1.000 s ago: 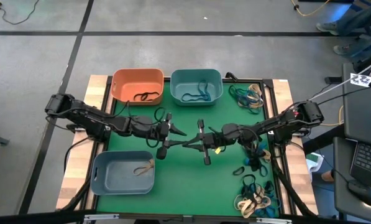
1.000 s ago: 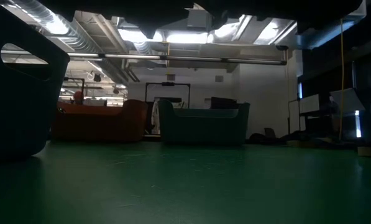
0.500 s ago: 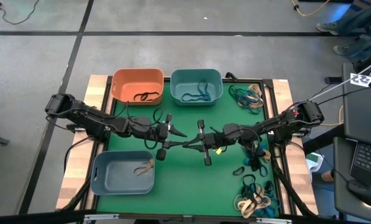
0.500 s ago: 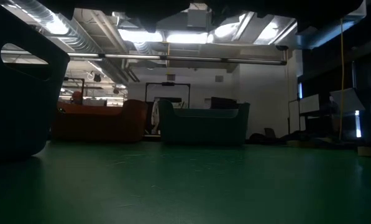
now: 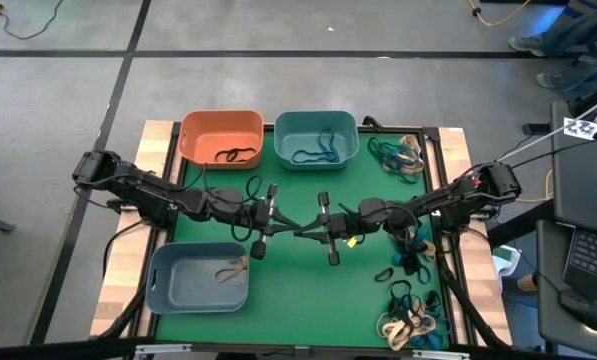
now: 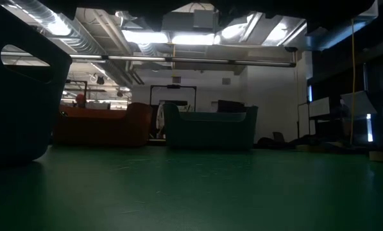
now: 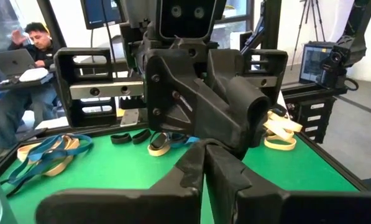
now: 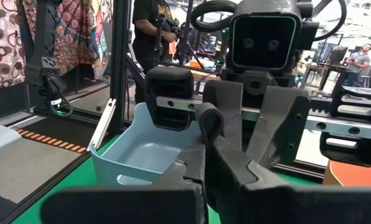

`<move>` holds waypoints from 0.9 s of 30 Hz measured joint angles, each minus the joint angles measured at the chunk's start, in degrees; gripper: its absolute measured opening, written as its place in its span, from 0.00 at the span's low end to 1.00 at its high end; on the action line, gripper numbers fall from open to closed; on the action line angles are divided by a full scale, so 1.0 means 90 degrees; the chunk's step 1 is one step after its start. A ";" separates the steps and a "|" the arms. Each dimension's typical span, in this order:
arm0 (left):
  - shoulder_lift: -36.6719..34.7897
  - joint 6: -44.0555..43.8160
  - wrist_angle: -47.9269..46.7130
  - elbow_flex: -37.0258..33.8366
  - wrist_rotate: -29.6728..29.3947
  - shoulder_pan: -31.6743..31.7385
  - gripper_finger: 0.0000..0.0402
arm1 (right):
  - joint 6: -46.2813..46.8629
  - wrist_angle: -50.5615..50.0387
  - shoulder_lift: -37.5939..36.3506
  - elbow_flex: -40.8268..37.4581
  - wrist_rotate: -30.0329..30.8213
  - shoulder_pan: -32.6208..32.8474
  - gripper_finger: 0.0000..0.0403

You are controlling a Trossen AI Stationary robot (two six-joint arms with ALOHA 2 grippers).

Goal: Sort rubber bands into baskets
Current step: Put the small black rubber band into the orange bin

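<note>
- Your rubber bands (image 5: 408, 320) lie mostly in loose heaps along the right edge of the green mat (image 5: 288, 275), with another heap (image 5: 398, 153) at the far right corner. A few are already sorted: dark ones in the orange basket (image 5: 221, 136), blue-teal ones in the teal basket (image 5: 316, 137), one tan band in the grey-blue basket (image 5: 198, 277).
- The left gripper (image 5: 290, 232) and the right gripper (image 5: 303, 232) meet tip to tip over the middle of the mat, well apart from every heap and basket.
- Both sets of fingers are closed. In the wrist views each pair is pressed together in front of the other arm's wrist, but you cannot make out a band pinched between them, nor which gripper holds it, if any.
- Judged from the pose, you are at a handover between the arms, or a tug on something very thin.
- Next, confirm which gripper has the band and its colour, then have one let go and carry it over the matching basket before opening.
</note>
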 joint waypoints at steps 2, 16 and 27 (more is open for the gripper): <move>0.0000 0.0000 -0.0014 0.0000 0.0000 0.0000 0.01 | 0.0002 -0.0011 0.0000 0.0000 0.0000 0.0000 0.04; 0.0000 0.0005 -0.0047 0.0000 -0.0002 0.0000 0.01 | -0.0002 -0.0015 0.0000 0.0000 0.0000 0.0000 0.04; -0.0005 0.0601 -0.0837 0.0012 -0.0011 0.0061 0.01 | -0.0007 -0.0169 0.0021 -0.0014 0.0066 -0.0007 0.04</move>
